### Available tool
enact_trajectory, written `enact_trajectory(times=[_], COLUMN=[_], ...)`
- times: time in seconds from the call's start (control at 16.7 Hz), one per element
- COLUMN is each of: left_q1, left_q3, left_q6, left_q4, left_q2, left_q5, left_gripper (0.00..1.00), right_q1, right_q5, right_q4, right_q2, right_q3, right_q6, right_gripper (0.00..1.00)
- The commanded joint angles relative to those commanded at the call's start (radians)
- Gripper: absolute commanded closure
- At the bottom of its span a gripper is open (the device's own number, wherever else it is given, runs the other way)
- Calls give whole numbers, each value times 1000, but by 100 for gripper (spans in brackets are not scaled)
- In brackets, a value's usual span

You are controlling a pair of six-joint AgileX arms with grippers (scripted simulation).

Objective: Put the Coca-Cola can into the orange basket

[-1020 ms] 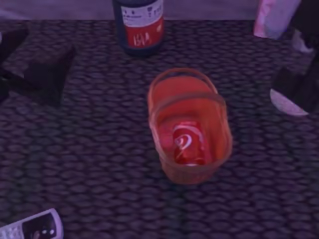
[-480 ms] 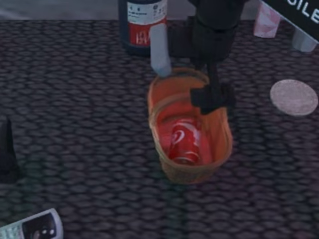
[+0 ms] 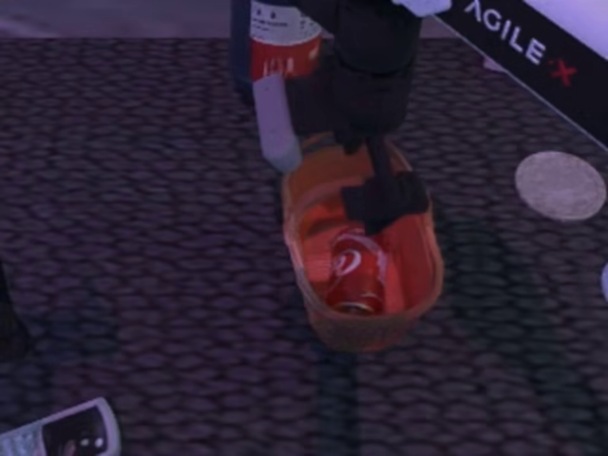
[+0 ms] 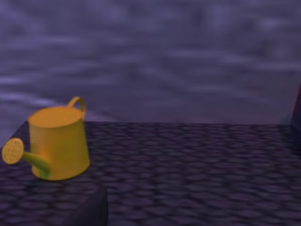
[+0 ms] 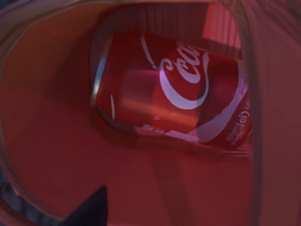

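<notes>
Dark cobbled bench (image 3: 142, 237) | Coca-Cola can (image 3: 357, 274) lying inside orange basket (image 3: 421, 294), job looks done | right tool (image 3: 382, 199) hovers above, grip state: cannot tell

We saw the Coca-Cola can (image 3: 356, 275), red with white script, lying on its side inside the orange basket (image 3: 323, 328), its silver end toward the basket's near wall. The oval basket sat upright mid-table, its hoop handle crossing above the can (image 5: 174, 92).

Dark bottle (image 3: 275, 43) behind right arm
</notes>
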Motion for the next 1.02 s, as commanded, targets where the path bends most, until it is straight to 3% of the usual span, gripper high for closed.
enact_trajectory(times=[0.78,1.02], left_q1=[0,0], left_q3=[0,0], left_q6=[0,0], left_q4=[0,0], left_q2=[0,0], left_q5=[0,0], left_gripper=[0,0], right_q1=[1,1], right_q5=[0,0], right_q4=[113,113], right_q2=[-40,-40], right_q3=[-153,-153], right_q6=[0,0], right_gripper=[0,30])
